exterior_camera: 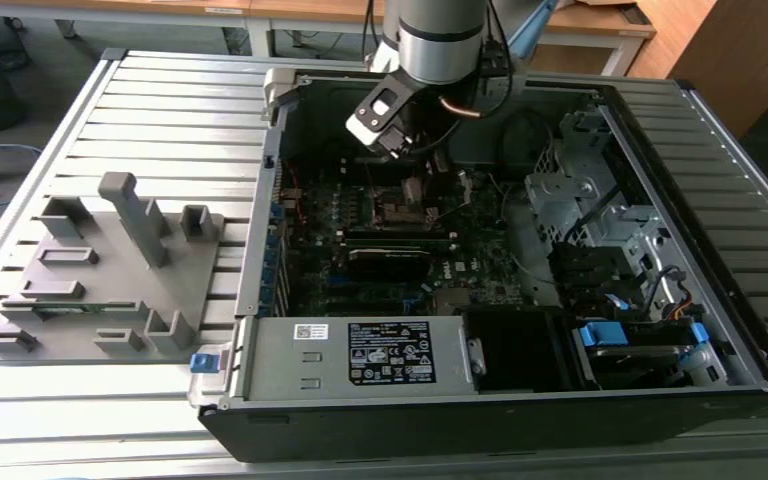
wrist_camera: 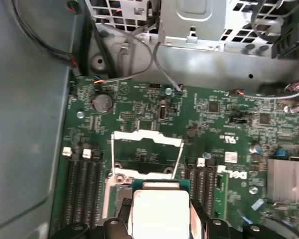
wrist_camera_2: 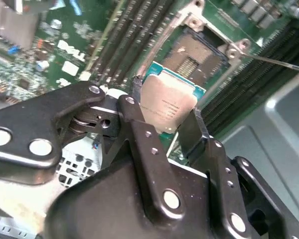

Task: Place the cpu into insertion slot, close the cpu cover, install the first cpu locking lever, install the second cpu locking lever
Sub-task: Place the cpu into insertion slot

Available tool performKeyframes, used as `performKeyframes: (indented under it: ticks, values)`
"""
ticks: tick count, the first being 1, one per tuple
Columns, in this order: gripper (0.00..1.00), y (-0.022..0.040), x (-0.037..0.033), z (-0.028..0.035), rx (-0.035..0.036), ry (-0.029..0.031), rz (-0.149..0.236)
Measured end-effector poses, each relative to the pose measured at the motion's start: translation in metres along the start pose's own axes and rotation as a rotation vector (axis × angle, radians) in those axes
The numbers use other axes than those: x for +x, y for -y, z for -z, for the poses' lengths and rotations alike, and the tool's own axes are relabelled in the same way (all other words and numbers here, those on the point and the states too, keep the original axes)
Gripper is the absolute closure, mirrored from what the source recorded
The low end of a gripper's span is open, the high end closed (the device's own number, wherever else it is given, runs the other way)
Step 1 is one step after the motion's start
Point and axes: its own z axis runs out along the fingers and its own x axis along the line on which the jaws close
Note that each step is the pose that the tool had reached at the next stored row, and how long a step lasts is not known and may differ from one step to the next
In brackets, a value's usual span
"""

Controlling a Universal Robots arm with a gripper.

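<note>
I have the gripper [wrist_camera_2: 167,102] clamped on two opposite edges of the cpu [wrist_camera_2: 165,113], held just above the open insertion slot [wrist_camera_2: 199,55]. The cpu cover [wrist_camera: 147,138] stands tilted up, and memory slots [wrist_camera: 82,189] crowd both sides.

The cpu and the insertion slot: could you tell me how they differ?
The cpu is pale dull metal; the insertion slot is dark with a silver rim. The cpu is held in the gripper; the insertion slot sits empty in the green board. Both are square and similarly sized.
</note>
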Motion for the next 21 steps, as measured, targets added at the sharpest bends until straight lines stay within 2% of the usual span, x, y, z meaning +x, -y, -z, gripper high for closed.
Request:
performKeyframes:
  ticks: [2, 3, 4, 6, 11, 15, 16, 17, 18, 21]
  values:
    - [0.46, 0.001, 0.0001, 0.0001, -0.0016, -0.0239, -0.009]
    - [0.46, 0.0014, 0.0001, 0.0001, -0.0023, -0.0329, -0.012]
    - [0.46, 0.0017, 0.0001, 0.0001, -0.0027, -0.0373, -0.016]
    - [0.46, 0.0022, 0.0002, -0.0006, -0.0031, -0.0372, -0.027]
    - [0.46, 0.0026, 0.0001, -0.0018, -0.0041, -0.0324, -0.074]
    - [0.46, 0.0027, 0.0002, -0.0018, -0.0036, -0.0323, -0.076]
    - [0.46, 0.0027, 0.0002, -0.0021, 0.0026, -0.0328, -0.076]
    - [0.46, 0.0027, 0.0002, -0.0023, 0.0138, -0.0332, -0.077]
    - [0.46, 0.0027, 0.0002, -0.0022, 0.0196, -0.033, -0.077]
    - [0.46, 0.0027, 0.0001, -0.0021, 0.0201, -0.033, -0.077]
